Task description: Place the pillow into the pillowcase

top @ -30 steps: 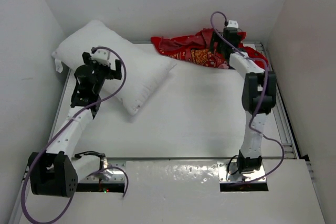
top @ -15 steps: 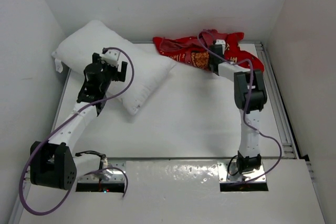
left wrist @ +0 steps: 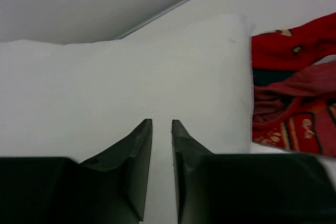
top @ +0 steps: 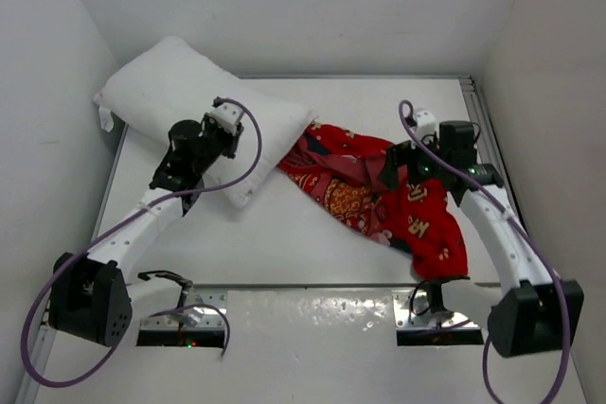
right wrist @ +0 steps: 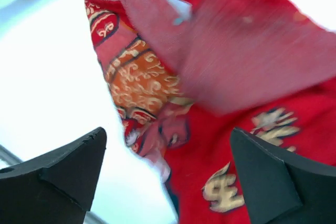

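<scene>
1. The pillow (top: pixel 189 101) lies at the far left of the table (top: pixel 284 243), slanting from the far-left corner toward the middle.
2. The pillowcase (top: pixel 379 201) is spread in a crumpled heap to the right of it. It reaches from the pillow's near-right end toward the near right of the table (the left wrist view shows red cloth just beside the pillow's edge).
3. The left gripper (left wrist: pixel 161 124) is over the pillow's right end, its jaws drawn narrow with only a slit between them. No fabric is pinched there.
4. The right gripper (right wrist: pixel 168 135) hovers over the middle of the pillowcase with its jaws wide apart, holding nothing.
</scene>
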Action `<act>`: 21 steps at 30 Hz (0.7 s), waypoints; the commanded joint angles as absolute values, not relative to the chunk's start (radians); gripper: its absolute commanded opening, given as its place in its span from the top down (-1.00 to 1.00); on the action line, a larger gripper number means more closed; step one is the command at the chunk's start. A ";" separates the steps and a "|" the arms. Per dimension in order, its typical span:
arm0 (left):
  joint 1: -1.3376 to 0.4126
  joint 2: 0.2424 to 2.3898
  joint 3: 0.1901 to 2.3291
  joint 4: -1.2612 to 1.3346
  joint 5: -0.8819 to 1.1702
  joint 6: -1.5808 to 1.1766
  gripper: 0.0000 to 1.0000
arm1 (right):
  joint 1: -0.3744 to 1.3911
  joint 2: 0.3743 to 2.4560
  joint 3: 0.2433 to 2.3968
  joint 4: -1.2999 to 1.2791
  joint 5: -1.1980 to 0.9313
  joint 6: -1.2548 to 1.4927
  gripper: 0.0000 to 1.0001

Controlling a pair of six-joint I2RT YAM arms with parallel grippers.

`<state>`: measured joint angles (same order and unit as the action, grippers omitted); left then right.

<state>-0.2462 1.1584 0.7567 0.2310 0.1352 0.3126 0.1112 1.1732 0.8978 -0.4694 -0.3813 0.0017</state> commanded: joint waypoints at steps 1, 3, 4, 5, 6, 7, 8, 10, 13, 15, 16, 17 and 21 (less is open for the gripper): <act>-0.311 1.170 0.784 0.152 0.329 0.380 0.52 | 0.036 1.038 0.827 -0.509 -0.361 0.122 -0.98; -0.363 1.199 0.804 0.103 0.377 0.432 0.30 | -0.036 1.005 0.787 -0.424 -0.298 0.222 -0.97; -0.382 1.213 0.813 0.056 0.379 0.442 0.18 | -0.054 1.011 0.784 -0.376 -0.220 0.309 -0.97; -0.418 1.245 0.825 0.031 0.376 0.469 0.16 | -0.084 1.028 0.787 -0.370 -0.171 0.355 -0.43; -0.437 1.267 0.834 0.008 0.367 0.483 0.16 | -0.103 1.051 0.808 -0.377 -0.120 0.391 0.06; -0.457 1.285 0.859 -0.044 0.354 0.498 0.17 | -0.119 1.081 0.821 -0.406 -0.035 0.458 0.51; -0.475 1.325 0.873 -0.054 0.336 0.515 0.23 | -0.165 1.139 0.834 -0.422 -0.022 0.483 0.83; -0.528 1.365 0.912 -0.069 0.302 0.543 0.40 | -0.204 1.195 0.870 -0.422 -0.070 0.483 0.65; -0.557 1.459 0.962 -0.069 0.292 0.592 0.44 | -0.178 1.268 0.929 -0.413 -0.192 0.395 0.05; -0.566 1.528 0.999 -0.048 0.278 0.614 0.30 | -0.100 1.290 0.951 -0.413 -0.186 0.320 -0.56; -0.571 1.545 1.003 -0.034 0.276 0.620 0.02 | -0.075 1.290 0.945 -0.393 -0.187 0.299 -0.73; -0.575 1.567 1.003 -0.023 0.273 0.633 -0.14 | -0.031 1.289 0.939 -0.379 -0.190 0.284 -0.90; -0.603 1.603 0.982 0.096 0.256 0.609 -0.60 | 0.090 1.319 0.890 -0.290 -0.154 0.265 -0.97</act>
<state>-0.5777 1.5932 0.9688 -0.0170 0.2691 0.5995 0.0227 1.3037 0.8886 -0.3840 -0.1692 0.3084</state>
